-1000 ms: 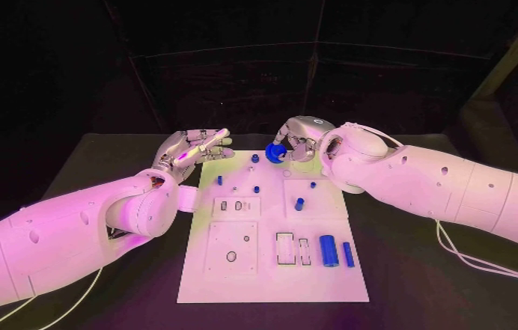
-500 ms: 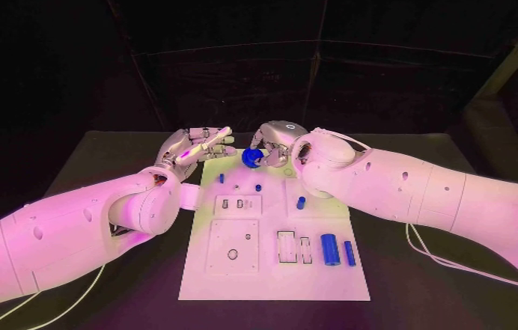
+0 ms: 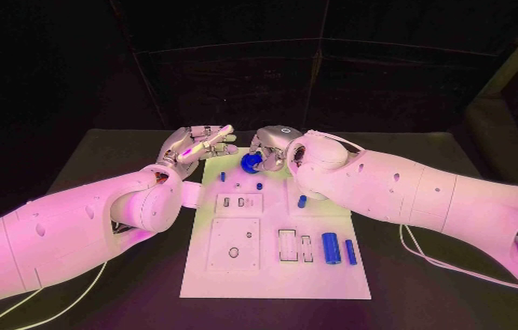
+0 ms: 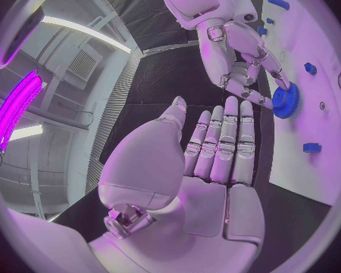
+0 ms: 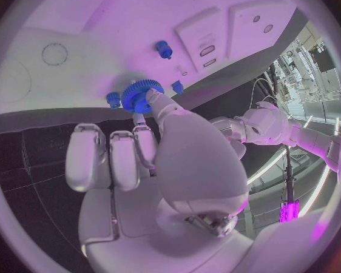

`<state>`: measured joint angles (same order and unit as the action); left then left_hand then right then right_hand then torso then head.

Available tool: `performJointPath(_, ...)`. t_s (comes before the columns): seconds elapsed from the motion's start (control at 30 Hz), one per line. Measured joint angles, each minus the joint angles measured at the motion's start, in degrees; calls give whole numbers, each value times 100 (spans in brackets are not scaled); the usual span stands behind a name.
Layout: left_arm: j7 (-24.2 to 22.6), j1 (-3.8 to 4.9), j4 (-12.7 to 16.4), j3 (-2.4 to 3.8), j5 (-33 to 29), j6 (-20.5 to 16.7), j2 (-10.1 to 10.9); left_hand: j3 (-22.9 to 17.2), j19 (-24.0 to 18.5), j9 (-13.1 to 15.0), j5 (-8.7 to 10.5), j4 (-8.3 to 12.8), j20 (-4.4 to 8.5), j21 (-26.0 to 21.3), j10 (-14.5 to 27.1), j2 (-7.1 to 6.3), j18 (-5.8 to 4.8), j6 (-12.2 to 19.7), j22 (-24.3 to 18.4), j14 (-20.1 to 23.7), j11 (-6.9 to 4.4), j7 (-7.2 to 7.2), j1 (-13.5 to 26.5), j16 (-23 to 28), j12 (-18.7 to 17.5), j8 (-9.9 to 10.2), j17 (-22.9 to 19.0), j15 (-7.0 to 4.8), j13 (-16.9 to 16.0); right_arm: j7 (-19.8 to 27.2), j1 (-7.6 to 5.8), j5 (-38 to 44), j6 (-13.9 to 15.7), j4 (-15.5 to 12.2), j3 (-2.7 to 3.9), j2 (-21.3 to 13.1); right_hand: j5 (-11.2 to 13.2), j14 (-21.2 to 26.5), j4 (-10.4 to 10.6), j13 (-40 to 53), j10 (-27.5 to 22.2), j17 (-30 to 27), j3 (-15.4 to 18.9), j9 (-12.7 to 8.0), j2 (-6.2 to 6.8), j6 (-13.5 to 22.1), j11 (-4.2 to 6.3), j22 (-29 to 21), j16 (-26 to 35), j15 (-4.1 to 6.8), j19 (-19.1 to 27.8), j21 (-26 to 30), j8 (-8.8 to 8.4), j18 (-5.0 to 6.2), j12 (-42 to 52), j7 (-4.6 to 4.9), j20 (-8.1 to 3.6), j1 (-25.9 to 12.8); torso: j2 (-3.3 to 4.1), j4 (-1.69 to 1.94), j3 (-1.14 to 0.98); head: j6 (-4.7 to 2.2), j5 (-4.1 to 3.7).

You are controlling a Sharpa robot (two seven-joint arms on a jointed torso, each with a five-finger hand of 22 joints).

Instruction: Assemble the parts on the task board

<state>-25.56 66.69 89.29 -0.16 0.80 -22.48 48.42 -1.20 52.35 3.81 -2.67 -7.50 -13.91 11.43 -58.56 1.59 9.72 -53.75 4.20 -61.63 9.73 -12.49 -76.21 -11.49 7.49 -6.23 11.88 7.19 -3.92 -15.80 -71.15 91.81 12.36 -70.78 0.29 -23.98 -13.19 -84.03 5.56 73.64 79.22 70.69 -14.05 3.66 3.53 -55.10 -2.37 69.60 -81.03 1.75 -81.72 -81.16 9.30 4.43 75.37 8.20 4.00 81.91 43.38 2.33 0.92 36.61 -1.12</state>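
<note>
The white task board (image 3: 270, 270) lies in the middle of the black table. My right hand (image 3: 275, 144) hovers over the board's far end and pinches a blue toothed gear (image 3: 251, 163) in its fingertips. The left wrist view shows that gear (image 4: 286, 100) under the right hand (image 4: 243, 51), just above the board (image 4: 326, 133). In the right wrist view the gear (image 5: 142, 96) sits at the tips of my right hand (image 5: 170, 158). My left hand (image 3: 197, 144) is held up at the board's far left corner, fingers straight and together, holding nothing; its palm (image 4: 212, 164) faces the camera.
Two blue cylinders (image 3: 330, 248) (image 3: 351, 251) lie at the board's near right beside rectangular slots (image 3: 286, 245). A blue peg (image 3: 301, 201) stands mid-board, and small blue pieces (image 3: 222, 176) (image 3: 259, 186) sit near the far end. A small blue peg (image 5: 164, 48) stands close to the gear.
My right hand has carried the gear leftward over the board's far end, closer to my left hand. The left hand has hardly moved.
</note>
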Motion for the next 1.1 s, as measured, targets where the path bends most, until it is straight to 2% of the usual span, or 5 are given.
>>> performJointPath(0.17, 0, 0, 2, 0, 0, 0, 6, 0, 0, 0, 0, 0, 0, 0, 0, 0, 0, 0, 0, 0, 0, 0, 0, 0, 0, 0, 0, 0, 0, -61, 1, 24, -98, 26, 1, 14, 1, 0, 7, -51, -27, -47, -39, 0, 31, -25, -27, -1, 0, 0, 0, 0, -23, 0, -70, 6, 0, -62, -1, -10, -4, 2, 1)
performJointPath(0.3, 0, 1, -1, 0, 0, 0, 6, 0, 0, 0, 0, 0, 0, 0, 0, 0, 0, 0, 0, 0, 0, 0, 0, 0, 0, 0, 0, 0, 0, -126, -7, 46, -141, 50, 6, 20, 34, 0, 14, -161, -124, -110, -48, 4, 126, -80, -80, -14, 24, -1, 0, 0, -149, 0, -181, 5, 0, -221, -2, -12, -9, 4, 1)
performJointPath(0.5, 0, 1, -4, 0, 0, 0, 7, 0, 0, 0, 0, 0, 0, 0, 0, 0, 0, 0, 1, 0, 0, 0, 0, 0, 0, 0, -1, 0, 0, -215, 8, 63, -224, 98, -5, 52, 36, -1, 48, -244, -188, -154, -38, 26, 179, 234, -143, -14, 37, -43, 2, 0, -334, 0, -283, 83, 42, -418, -2, -14, -9, 9, -13)
performJointPath(0.7, 0, 1, -6, 0, 0, 0, 3, 0, 0, 0, 0, 0, 0, 0, 0, 0, 0, 0, 1, 0, 0, 0, 0, 0, 0, 0, -1, 0, 0, -235, 8, 62, -327, 107, -5, 89, 504, -1, 243, -287, -227, -202, 269, 12, 354, 352, -183, -21, 66, -84, 22, 0, -436, 0, -311, 104, 102, -735, -2, -14, -9, 8, -23)
performJointPath(1.1, 0, 1, -4, 0, 0, 0, 8, 0, 0, 0, 0, 0, 0, 0, 0, 0, 0, 0, 1, 0, 0, 0, 0, 0, 0, 0, -2, 0, 0, -226, -5, 10, -507, 120, 2, 98, 573, -1, 531, -280, -247, -241, 681, 18, 277, 375, -203, -27, 66, -84, 22, 0, -469, 0, -311, 122, 102, -942, -2, -14, -7, 25, -15)
